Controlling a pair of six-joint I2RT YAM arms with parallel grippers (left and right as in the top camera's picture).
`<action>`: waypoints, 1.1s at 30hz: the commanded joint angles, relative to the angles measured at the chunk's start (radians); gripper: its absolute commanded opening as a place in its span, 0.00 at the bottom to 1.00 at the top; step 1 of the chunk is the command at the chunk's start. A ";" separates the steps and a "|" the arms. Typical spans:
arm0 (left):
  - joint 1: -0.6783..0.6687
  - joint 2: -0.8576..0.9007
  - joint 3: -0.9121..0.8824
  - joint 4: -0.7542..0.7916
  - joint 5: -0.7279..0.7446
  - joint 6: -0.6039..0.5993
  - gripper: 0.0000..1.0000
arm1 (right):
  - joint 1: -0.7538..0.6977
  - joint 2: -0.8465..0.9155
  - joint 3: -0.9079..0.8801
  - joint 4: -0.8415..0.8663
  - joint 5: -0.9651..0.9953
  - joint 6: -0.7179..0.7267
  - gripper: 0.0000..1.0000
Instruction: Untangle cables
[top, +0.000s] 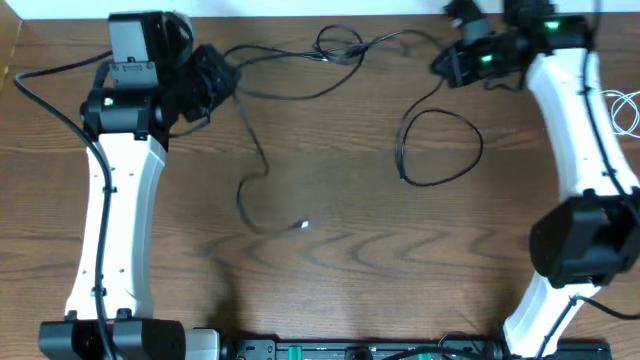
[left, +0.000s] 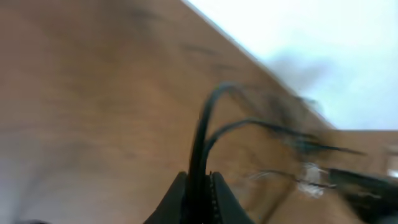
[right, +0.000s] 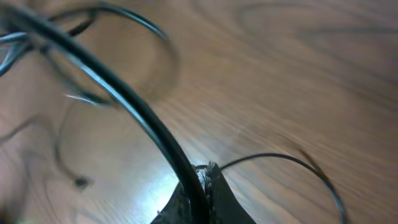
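Observation:
Thin black cables lie across the far half of the wooden table. One black cable (top: 258, 150) runs from my left gripper (top: 222, 78) down to a small plug end (top: 304, 225). Another forms a loop (top: 440, 150) below my right gripper (top: 447, 63). The strands cross in a small tangle (top: 340, 45) between the two grippers. My left gripper (left: 199, 186) is shut on a black cable (left: 202, 137). My right gripper (right: 200, 186) is shut on a black cable (right: 124, 93). A white cable (top: 625, 110) lies at the right edge.
The wooden table (top: 330, 280) ends at a far edge along the top of the overhead view. A black bar with sockets (top: 360, 350) runs along the near edge between the two arm bases.

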 joint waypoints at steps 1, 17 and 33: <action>0.002 0.035 -0.017 -0.067 -0.229 0.114 0.08 | -0.074 -0.026 0.003 0.001 0.086 0.194 0.01; -0.005 0.113 -0.017 -0.157 -0.259 0.121 0.08 | -0.135 -0.021 -0.003 -0.191 0.183 0.256 0.01; -0.043 0.113 -0.017 -0.156 -0.260 0.120 0.07 | 0.067 -0.011 -0.286 -0.052 0.192 0.386 0.73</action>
